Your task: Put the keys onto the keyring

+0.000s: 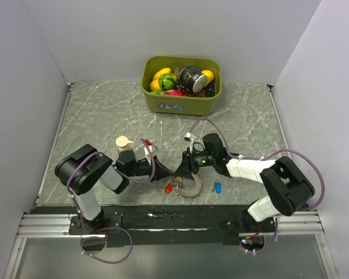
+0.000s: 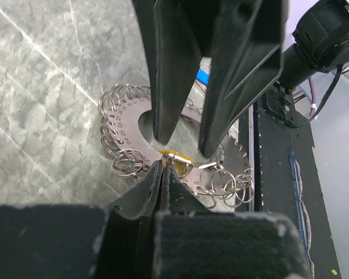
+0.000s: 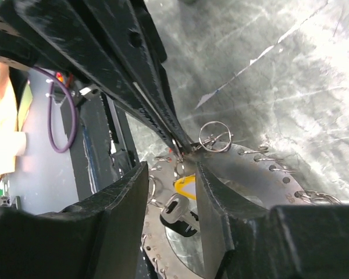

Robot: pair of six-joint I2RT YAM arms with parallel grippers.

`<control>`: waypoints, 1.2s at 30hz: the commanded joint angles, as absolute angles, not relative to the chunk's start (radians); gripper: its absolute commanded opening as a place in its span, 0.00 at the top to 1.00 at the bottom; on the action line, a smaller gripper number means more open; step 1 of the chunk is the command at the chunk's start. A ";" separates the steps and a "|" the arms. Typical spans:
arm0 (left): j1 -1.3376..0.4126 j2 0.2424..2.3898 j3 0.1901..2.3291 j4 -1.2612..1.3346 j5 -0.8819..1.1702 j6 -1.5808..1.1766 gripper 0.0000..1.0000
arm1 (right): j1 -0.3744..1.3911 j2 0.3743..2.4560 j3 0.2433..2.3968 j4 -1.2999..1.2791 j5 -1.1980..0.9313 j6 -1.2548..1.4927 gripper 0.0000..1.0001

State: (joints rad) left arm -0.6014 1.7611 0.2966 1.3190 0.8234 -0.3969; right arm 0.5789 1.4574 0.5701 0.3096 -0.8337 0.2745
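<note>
Grey marbled table (image 1: 104,116), white walls (image 1: 163,29), olive bin (image 1: 181,102), keyring (image 1: 192,189)

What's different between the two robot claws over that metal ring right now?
The left gripper has its jaws pressed shut to a thin point; the right gripper has its jaws apart. The left gripper's tips meet beside the yellow key, while the right gripper has that key's tag in its gap. The left reaches in from the left, the right from the right. Both are black and meet low over the keyring.
</note>
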 commanded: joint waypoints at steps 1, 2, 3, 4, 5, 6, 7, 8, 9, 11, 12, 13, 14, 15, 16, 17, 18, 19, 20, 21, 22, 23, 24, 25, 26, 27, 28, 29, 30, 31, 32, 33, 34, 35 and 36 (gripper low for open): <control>-0.606 1.680 0.285 1.720 0.857 -0.350 0.99 | 0.591 1.434 0.604 0.344 -0.799 0.279 0.56; -0.606 1.660 0.284 1.701 0.859 -0.342 0.99 | 0.591 1.422 0.610 0.330 -0.779 0.296 0.57; -0.606 1.637 0.285 1.681 0.862 -0.331 0.99 | 0.591 1.392 0.623 0.321 -0.766 0.305 0.57; -0.606 1.584 0.288 1.610 0.864 -0.304 0.99 | 0.591 1.373 0.629 0.313 -0.753 0.314 0.57; -0.606 1.551 0.301 1.556 0.862 -0.284 0.99 | 0.588 1.356 0.637 0.304 -0.730 0.331 0.57; -0.606 1.517 0.308 1.496 0.862 -0.226 0.99 | 0.586 1.326 0.653 0.281 -0.721 0.337 0.57; -0.607 1.449 0.322 1.348 0.862 -0.192 0.99 | 0.583 1.307 0.661 0.270 -0.715 0.342 0.57; -0.607 1.415 0.351 1.280 0.867 -0.160 0.99 | 0.575 1.289 0.667 0.261 -0.710 0.353 0.56; -0.607 1.384 0.365 1.197 0.870 -0.088 0.99 | 0.572 1.246 0.673 0.250 -0.695 0.356 0.55; -0.607 1.304 0.414 0.994 0.874 -0.022 0.99 | 0.565 1.203 0.676 0.235 -0.672 0.368 0.50; -0.607 1.286 0.429 0.939 0.887 0.045 0.99 | 0.551 1.166 0.684 0.224 -0.658 0.368 0.49; -0.607 1.260 0.445 0.889 0.893 0.073 0.99 | 0.543 1.148 0.687 0.203 -0.650 0.370 0.46; -0.607 1.249 0.472 0.785 0.897 0.096 0.99 | 0.537 1.134 0.689 0.193 -0.637 0.374 0.42; -0.610 1.241 0.482 0.752 0.903 0.135 0.99 | 0.528 1.115 0.695 0.186 -0.627 0.376 0.40; -0.612 1.229 0.488 0.718 0.904 0.152 0.99 | 0.525 1.114 0.701 0.160 -0.626 0.374 0.38; -0.614 1.224 0.494 0.694 0.902 0.166 0.99 | 0.520 1.114 0.704 0.152 -0.624 0.379 0.36; -0.617 1.223 0.492 0.668 0.893 0.179 0.99 | 0.520 1.120 0.715 0.141 -0.623 0.382 0.35; -0.618 1.224 0.491 0.660 0.888 0.184 0.99 | 0.519 1.124 0.719 0.123 -0.623 0.388 0.34; -0.620 1.227 0.483 0.658 0.882 0.189 0.99 | 0.518 1.129 0.721 0.121 -0.624 0.396 0.34; -0.626 1.230 0.479 0.664 0.871 0.190 0.99 | 0.517 1.131 0.718 0.121 -0.626 0.405 0.33; -0.630 1.239 0.473 0.669 0.858 0.187 0.99 | 0.515 1.129 0.713 0.121 -0.612 0.425 0.30; -0.632 1.244 0.462 0.675 0.854 0.189 0.99 | 0.512 1.129 0.712 0.115 -0.604 0.436 0.29; -0.638 1.247 0.453 0.690 0.847 0.180 0.99 | 0.509 1.131 0.710 0.112 -0.604 0.443 0.28; -0.640 1.256 0.442 0.725 0.842 0.175 0.99 | 0.508 1.135 0.713 0.106 -0.604 0.452 0.27; -0.640 1.259 0.430 0.738 0.844 0.170 0.99 | 0.506 1.140 0.719 0.072 -0.595 0.456 0.27; -0.644 1.261 0.425 0.745 0.845 0.163 0.99 | 0.503 1.152 0.732 0.066 -0.600 0.459 0.27; -0.647 1.264 0.420 0.759 0.845 0.161 0.99 | 0.505 1.158 0.738 0.060 -0.606 0.460 0.26; -0.650 1.266 0.417 0.761 0.842 0.158 0.99 | 0.505 1.166 0.748 0.040 -0.614 0.457 0.27; -0.655 1.267 0.417 0.756 0.842 0.164 0.99 | 0.505 1.173 0.767 0.014 -0.621 0.451 0.27; -0.660 1.270 0.417 0.749 0.841 0.166 0.99 | 0.503 1.178 0.773 0.006 -0.624 0.449 0.28; -0.661 1.273 0.419 0.749 0.841 0.169 0.99 | 0.503 1.180 0.779 0.005 -0.627 0.449 0.28; -0.663 1.275 0.419 0.750 0.842 0.169 0.99 | 0.505 1.186 0.791 -0.029 -0.635 0.446 0.28; -0.664 1.279 0.420 0.755 0.844 0.169 0.99 | 0.505 1.187 0.796 -0.038 -0.637 0.437 0.30; -0.666 1.279 0.422 0.758 0.847 0.166 0.99 | 0.505 1.190 0.804 -0.054 -0.641 0.434 0.30; -0.666 1.279 0.425 0.759 0.847 0.166 0.99 | 0.505 1.198 0.814 -0.064 -0.646 0.431 0.32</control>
State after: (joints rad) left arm -0.6567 1.2747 0.4126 0.6922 0.8379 0.1413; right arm 0.5114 1.1870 0.7376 -0.0124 -0.6228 0.4446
